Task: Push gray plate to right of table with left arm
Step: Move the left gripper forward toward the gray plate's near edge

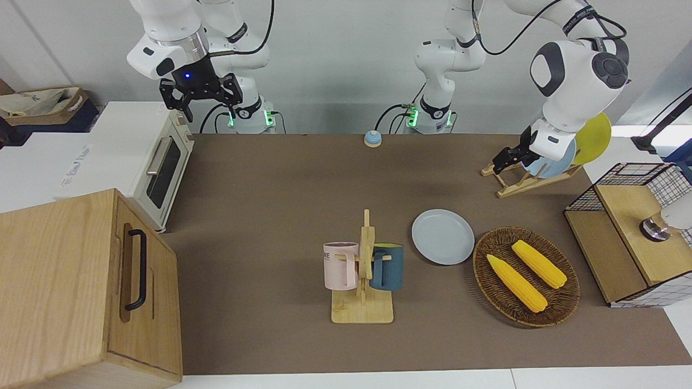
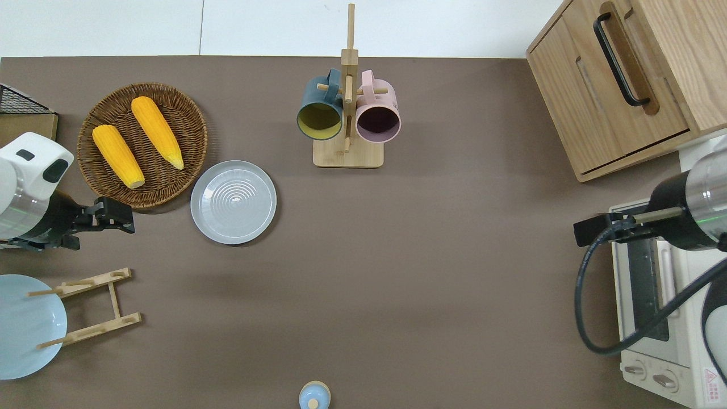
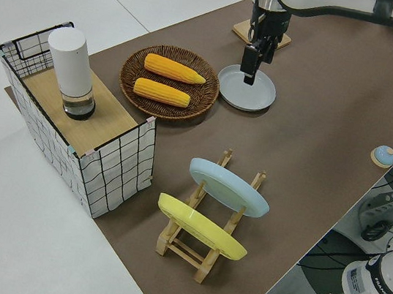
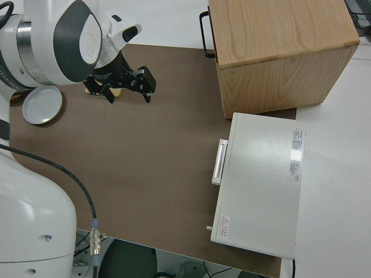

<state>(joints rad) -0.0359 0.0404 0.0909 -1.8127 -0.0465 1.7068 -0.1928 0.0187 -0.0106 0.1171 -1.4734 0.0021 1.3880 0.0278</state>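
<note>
While the right arm sat parked, its gripper spread open and empty, the left arm bent down from its raised elbow toward its own end of the table. Its gripper hung over bare tabletop between the wicker basket and the wooden plate rack; its fingers were apart, and it held nothing. Apart from it, the gray plate lay flat just beside the basket.
</note>
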